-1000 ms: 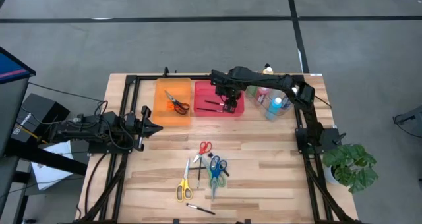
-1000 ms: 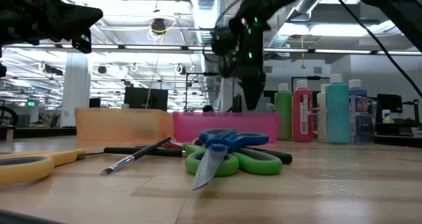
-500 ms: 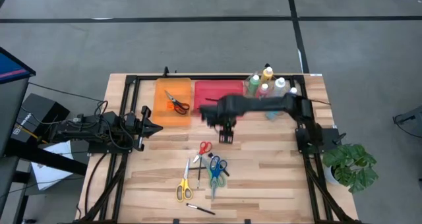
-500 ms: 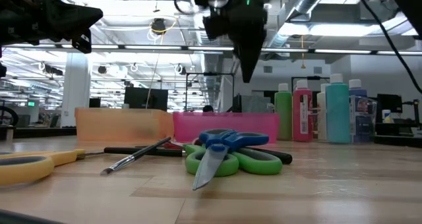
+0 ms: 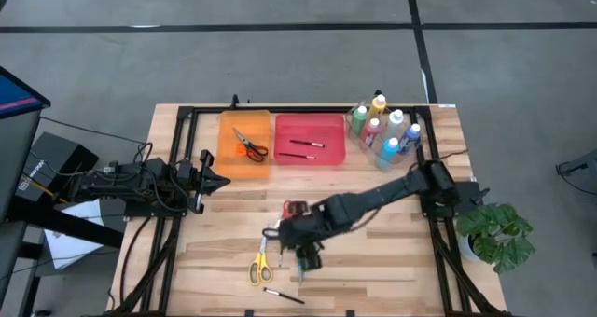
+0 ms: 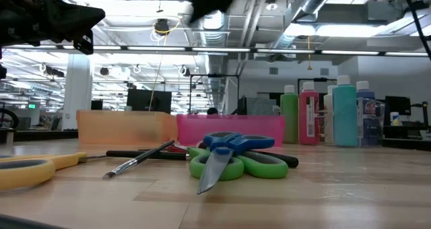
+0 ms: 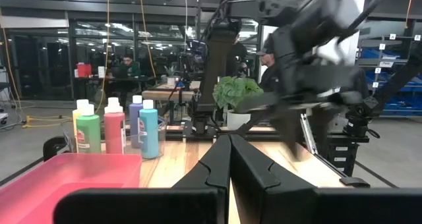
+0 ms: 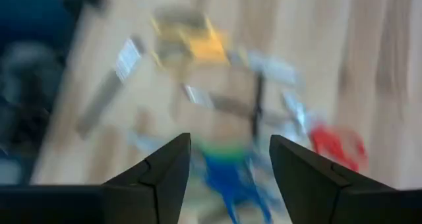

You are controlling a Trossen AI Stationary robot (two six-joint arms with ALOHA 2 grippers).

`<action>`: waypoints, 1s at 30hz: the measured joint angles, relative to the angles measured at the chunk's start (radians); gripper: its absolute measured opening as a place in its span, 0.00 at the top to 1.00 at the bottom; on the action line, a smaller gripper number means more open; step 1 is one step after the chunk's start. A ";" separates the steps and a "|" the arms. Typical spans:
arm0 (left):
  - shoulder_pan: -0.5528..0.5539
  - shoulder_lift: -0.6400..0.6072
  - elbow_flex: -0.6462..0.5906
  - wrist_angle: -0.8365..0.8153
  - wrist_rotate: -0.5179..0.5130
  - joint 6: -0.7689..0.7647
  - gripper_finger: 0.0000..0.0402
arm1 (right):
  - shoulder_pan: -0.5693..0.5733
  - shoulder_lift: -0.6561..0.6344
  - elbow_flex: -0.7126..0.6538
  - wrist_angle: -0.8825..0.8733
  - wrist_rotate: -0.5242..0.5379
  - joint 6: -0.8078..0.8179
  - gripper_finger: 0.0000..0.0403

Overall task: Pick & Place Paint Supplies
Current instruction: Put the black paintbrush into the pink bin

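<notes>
My right gripper (image 5: 308, 259) hangs open over the loose pile of scissors near the table's front middle, holding nothing; its fingers (image 8: 168, 174) stand apart above blurred blue, yellow and red handles. Yellow scissors (image 5: 258, 266) and red scissors (image 5: 291, 208) lie flat on the wood. The blue and green scissors (image 6: 236, 155) lie flat in the low view, a dark-handled brush (image 6: 138, 158) beside them. Another brush (image 5: 283, 296) lies near the front edge. The paint bottles (image 5: 384, 130) stand upright at the back right. My left gripper (image 5: 222, 179) waits shut at the table's left.
An orange bin (image 5: 226, 158) with orange scissors (image 5: 248, 145) and a red bin (image 5: 331, 135) with two brushes (image 5: 300, 149) stand at the back middle. The bottles sit in a clear container. A potted plant (image 5: 494, 233) stands off the table's right edge.
My right gripper has swung from above the red bin toward the table's near edge and a little leftward, and now hangs over the loose scissors; it has turned on the way. It stays open. Nothing on the table has moved.
</notes>
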 joint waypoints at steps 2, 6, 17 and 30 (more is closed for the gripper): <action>0.000 0.000 0.000 0.000 0.000 0.000 0.99 | 0.024 0.000 0.000 0.112 0.001 -0.015 0.50; 0.000 0.000 0.000 0.000 0.000 0.000 0.99 | 0.052 0.001 0.000 0.331 0.003 0.004 0.51; 0.000 0.000 0.000 0.000 0.000 0.000 0.99 | 0.115 0.001 -0.013 0.417 0.204 -0.003 0.57; 0.001 0.000 0.000 0.000 0.000 0.000 0.99 | 0.067 0.004 -0.306 0.731 0.187 -0.001 0.59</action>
